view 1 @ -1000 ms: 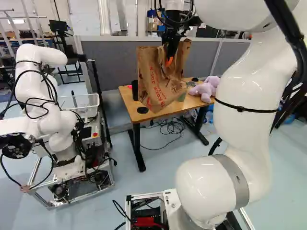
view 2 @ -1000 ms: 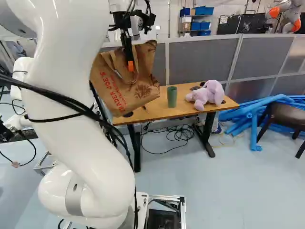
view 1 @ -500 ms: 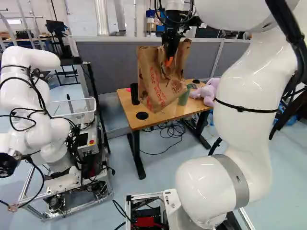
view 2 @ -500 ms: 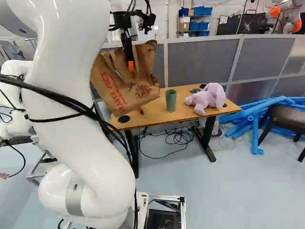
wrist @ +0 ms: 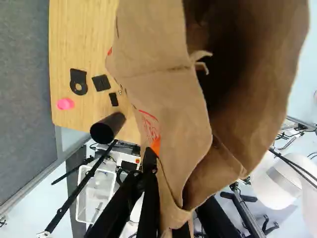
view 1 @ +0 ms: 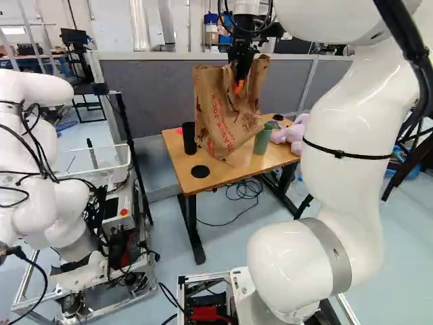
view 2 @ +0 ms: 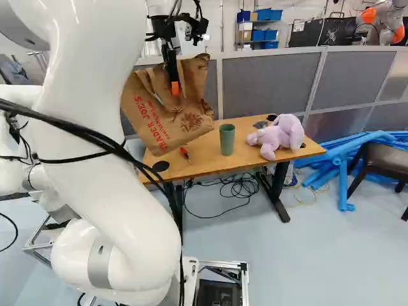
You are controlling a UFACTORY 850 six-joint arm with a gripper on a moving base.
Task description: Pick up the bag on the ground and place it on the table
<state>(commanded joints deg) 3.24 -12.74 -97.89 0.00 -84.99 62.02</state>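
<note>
The room is lit brightly and evenly, apparently from above. Soft highlights are cast on the white arm point(view 2: 121, 191), and a faint sheen is laid over the pale floor point(view 2: 306, 255). The inside of the paper bag point(wrist: 233, 59) is sunk in deep shadow.

Brown bag point(view 2: 153, 121) with red print, my white arm point(view 2: 95, 159), black gripper point(view 2: 173, 83), orange pads point(wrist: 156, 145), wood-grained tan table point(view 2: 207, 162), lilac soft toy point(view 2: 285, 135), green cup point(view 2: 227, 140), blue tubes point(view 2: 343, 156)
</note>
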